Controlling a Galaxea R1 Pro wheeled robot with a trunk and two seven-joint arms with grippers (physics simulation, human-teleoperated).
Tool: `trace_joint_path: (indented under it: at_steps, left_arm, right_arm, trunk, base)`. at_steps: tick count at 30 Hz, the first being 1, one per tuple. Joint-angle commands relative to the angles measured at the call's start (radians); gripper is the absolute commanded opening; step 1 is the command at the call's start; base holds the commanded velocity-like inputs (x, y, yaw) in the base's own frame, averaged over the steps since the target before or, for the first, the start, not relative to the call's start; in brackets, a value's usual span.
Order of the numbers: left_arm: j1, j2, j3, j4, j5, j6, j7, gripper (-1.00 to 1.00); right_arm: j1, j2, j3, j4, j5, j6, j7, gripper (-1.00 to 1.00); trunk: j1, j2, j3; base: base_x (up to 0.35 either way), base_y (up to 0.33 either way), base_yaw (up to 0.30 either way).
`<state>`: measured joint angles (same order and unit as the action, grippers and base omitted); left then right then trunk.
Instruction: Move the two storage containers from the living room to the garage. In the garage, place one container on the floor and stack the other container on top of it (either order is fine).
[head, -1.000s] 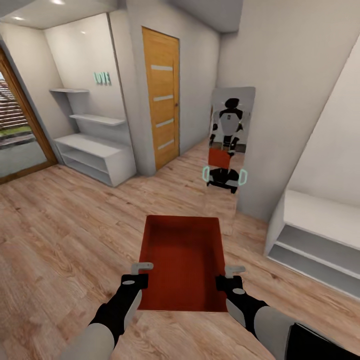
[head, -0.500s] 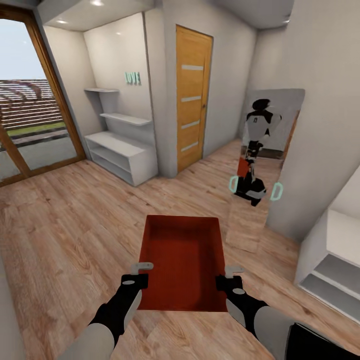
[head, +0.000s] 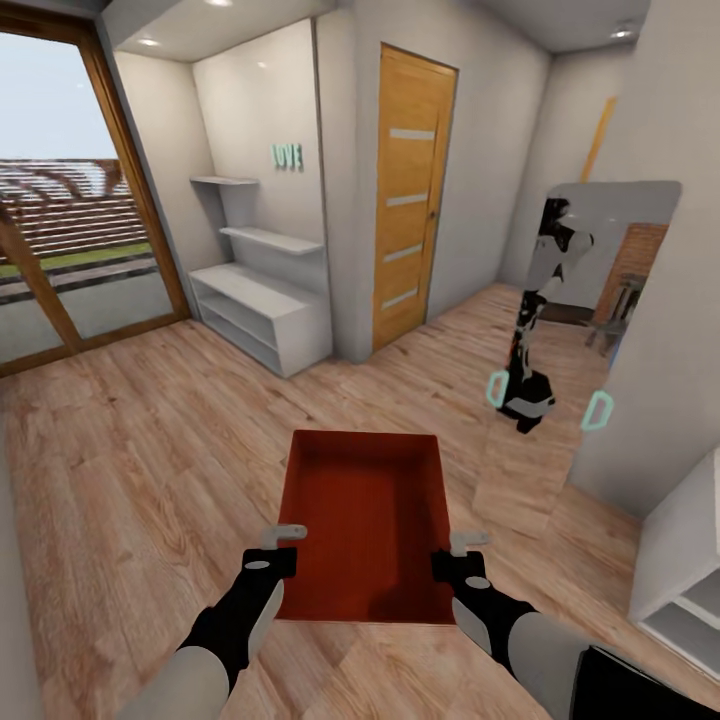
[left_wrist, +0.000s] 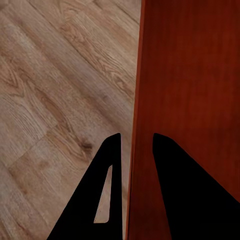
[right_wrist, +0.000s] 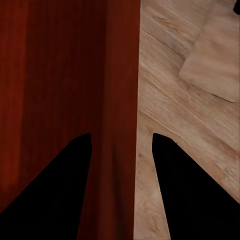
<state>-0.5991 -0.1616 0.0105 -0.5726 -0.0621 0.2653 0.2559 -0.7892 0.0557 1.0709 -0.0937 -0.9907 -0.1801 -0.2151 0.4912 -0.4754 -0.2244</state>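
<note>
I hold one orange-red open-top storage container in front of me above the light wood plank floor. My left gripper is shut on its left wall and my right gripper on its right wall. In the left wrist view the left gripper straddles the thin red wall of the container. The right wrist view shows the right gripper with its dark fingers either side of the container wall. The bin is empty inside.
A wooden door stands ahead, with white shelves to its left and a wood-framed glass door at far left. A mirror leaning on the right wall reflects the robot. A white shelf unit sits at the right edge.
The whole view has swung left: door, shelves and mirror slid right in the picture and more of the glass door shows. The container stays held the same way.
</note>
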Motion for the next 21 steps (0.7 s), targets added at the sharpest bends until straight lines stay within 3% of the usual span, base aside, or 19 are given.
trace_joint_path:
  at_steps: [1, 21]
  left_arm:
    - [-0.001, 0.001, 0.003, -0.003, -0.019, 0.01, 0.006, -1.0]
    - [-0.001, 0.001, 0.003, -0.003, -0.019, 0.01, 0.006, -1.0]
  right_arm:
    - [-0.001, -0.005, -0.005, 0.004, -0.009, -0.004, -0.004, -1.0]
    - [-0.001, -0.005, -0.005, 0.005, -0.009, -0.004, -0.004, -1.0]
  trunk:
    - [0.001, -0.002, -0.002]
    - [0.001, -0.002, -0.002]
  base:
    - [0.322, 0.0, 0.001]
    - [0.322, 0.0, 0.0]
